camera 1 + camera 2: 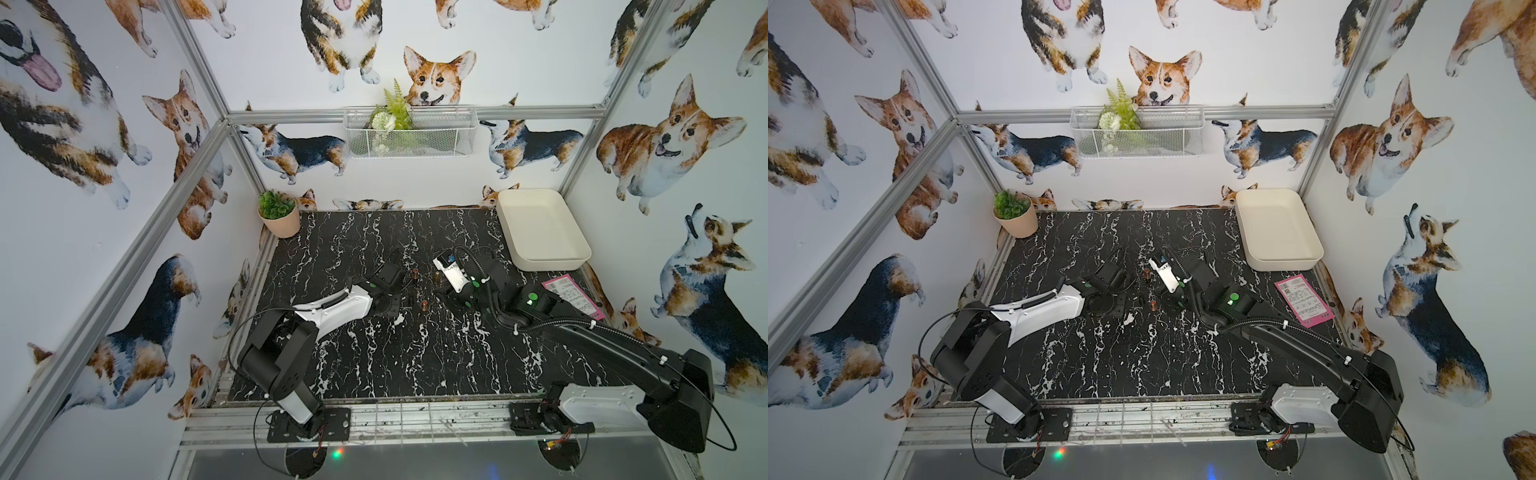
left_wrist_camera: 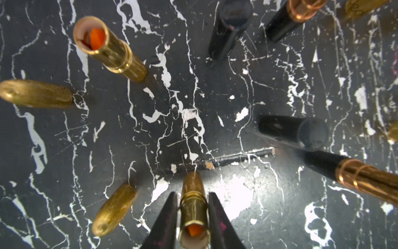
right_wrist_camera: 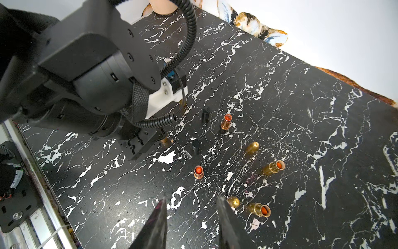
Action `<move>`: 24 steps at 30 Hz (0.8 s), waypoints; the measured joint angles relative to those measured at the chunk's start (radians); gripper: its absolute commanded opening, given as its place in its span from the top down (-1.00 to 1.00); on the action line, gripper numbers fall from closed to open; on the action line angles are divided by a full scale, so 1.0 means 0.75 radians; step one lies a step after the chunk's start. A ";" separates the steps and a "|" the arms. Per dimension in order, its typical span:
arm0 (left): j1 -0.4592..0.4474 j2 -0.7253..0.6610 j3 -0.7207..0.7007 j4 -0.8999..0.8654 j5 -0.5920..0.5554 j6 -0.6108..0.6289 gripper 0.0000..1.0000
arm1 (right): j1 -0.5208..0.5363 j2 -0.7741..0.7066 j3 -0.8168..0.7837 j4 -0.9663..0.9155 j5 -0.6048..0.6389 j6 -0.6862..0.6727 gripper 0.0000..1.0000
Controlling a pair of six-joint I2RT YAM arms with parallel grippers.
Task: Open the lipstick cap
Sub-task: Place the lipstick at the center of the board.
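Left gripper (image 2: 192, 193) hidden under its arm (image 1: 332, 305) in both top views. Its fingers (image 2: 168, 222) closely flank the uncapped gold lipstick (image 2: 192, 211), upright on the tabletop (image 2: 107, 140); grip cannot be confirmed. Right gripper (image 3: 191, 200) fingers apart, empty.

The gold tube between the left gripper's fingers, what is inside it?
Inside the gold tube, an orange lipstick tip shows at the open mouth. The tube wall covers the rest of the stick, so its length cannot be seen.
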 measured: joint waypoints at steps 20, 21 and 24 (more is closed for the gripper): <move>0.043 -0.133 0.258 -0.175 0.033 0.014 -0.26 | -0.021 -0.003 0.056 -0.024 0.022 0.021 0.14; 0.059 -0.151 0.290 -0.196 0.053 0.016 -0.34 | -0.035 -0.002 0.069 -0.026 0.026 0.033 0.10; 0.135 -0.199 0.376 -0.236 0.120 0.025 -0.51 | -0.129 0.019 0.117 -0.024 0.032 0.080 -0.08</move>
